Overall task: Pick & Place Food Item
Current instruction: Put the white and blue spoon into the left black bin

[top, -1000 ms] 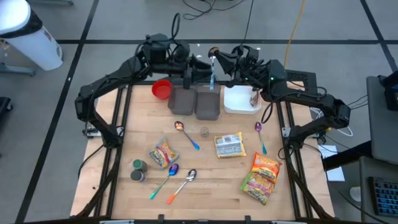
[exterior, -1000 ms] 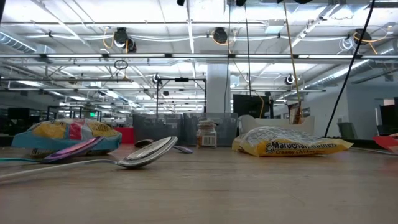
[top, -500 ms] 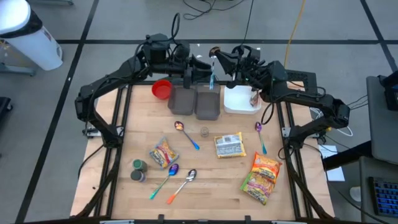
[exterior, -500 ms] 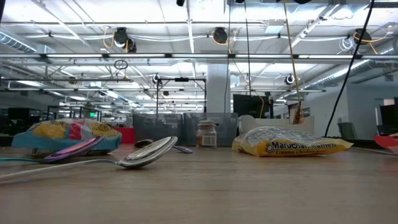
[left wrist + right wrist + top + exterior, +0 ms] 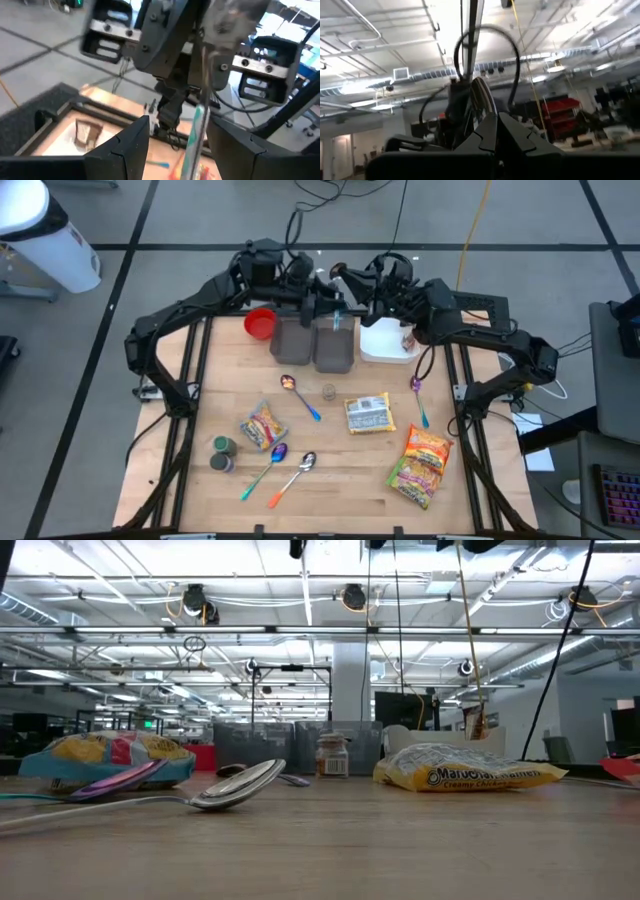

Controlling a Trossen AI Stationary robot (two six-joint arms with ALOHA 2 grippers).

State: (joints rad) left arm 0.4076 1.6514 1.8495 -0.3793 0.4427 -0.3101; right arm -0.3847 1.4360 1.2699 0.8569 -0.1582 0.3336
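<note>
A spoon with a teal handle [image 5: 337,318] hangs at the table's far edge, above the grey bins [image 5: 333,348]. My right gripper [image 5: 340,275] is shut on its upper end; the fingers meet in the right wrist view [image 5: 495,127]. My left gripper [image 5: 327,305] is open beside it. Its two fingers stand on either side of the teal handle [image 5: 194,132] without touching it. Snack bags [image 5: 263,427], [image 5: 369,413], [image 5: 424,463] lie flat on the table. My right gripper pinches the spoon between its two shut fingers, near the bowl end [image 5: 480,97], which sticks out past the fingertips. The spoon hangs below the gripper, handle down [image 5: 197,120], clear of the table and bins. The gripper's body hides the exact place of contact.
A red bowl [image 5: 260,322], two grey bins and a white tray [image 5: 385,345] holding a brown item stand along the far edge. Other spoons [image 5: 300,395], [image 5: 417,398], [image 5: 265,468], [image 5: 295,475], a small jar [image 5: 328,391] and cans [image 5: 222,453] lie mid-table.
My left gripper has gone a little lower, closer to the spoon. My right gripper has shifted slightly toward the left arm. The teal-handled spoon now shows lower, over the grey bins, still hanging upright.
</note>
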